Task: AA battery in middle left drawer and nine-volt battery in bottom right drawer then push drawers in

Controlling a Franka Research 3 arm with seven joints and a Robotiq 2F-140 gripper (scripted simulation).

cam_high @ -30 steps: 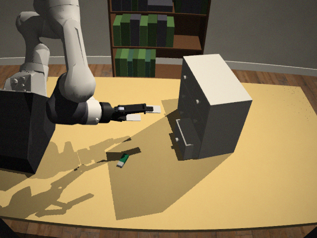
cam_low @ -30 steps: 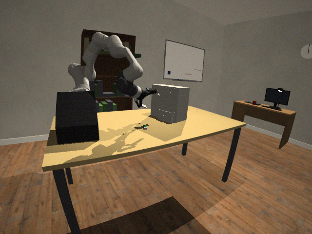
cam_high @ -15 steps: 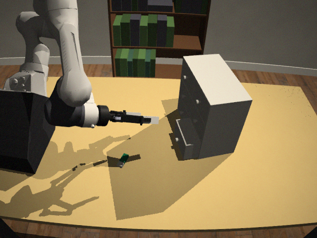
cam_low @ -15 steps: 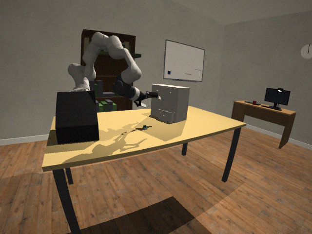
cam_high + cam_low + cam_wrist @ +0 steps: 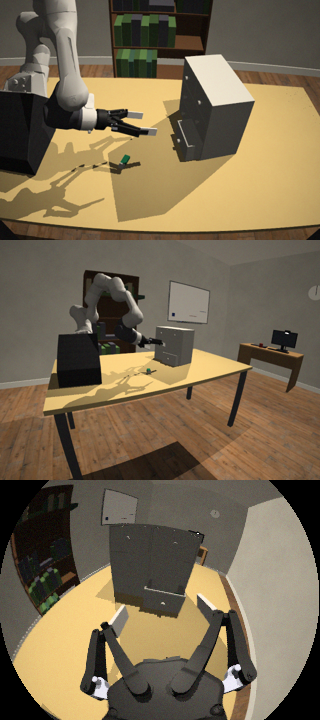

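The counter (image 5: 258, 165) (image 5: 116, 392) (image 5: 65, 650) has a yellow top and dark legs. It supports the grey chest (image 5: 224, 124) (image 5: 187, 348) (image 5: 135, 565), its bottom-right drawer (image 5: 189, 152) (image 5: 170, 359) (image 5: 165, 600) extended. The green-and-grey battery (image 5: 124, 161) (image 5: 148, 370) rests on the counter. The pincer (image 5: 149, 123) (image 5: 155, 345) (image 5: 161, 606) is wide open. A bookcase (image 5: 111, 38) (image 5: 84, 289) (image 5: 16, 550) and a whiteboard (image 5: 189, 303) (image 5: 120, 509) occupy the room.

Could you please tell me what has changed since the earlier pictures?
The gripper has rolled about its own length, so its fingers now spread apart in the top view. Nothing was taken hold of. The green and grey block, the chest and its pulled-out bottom right drawer stayed put.
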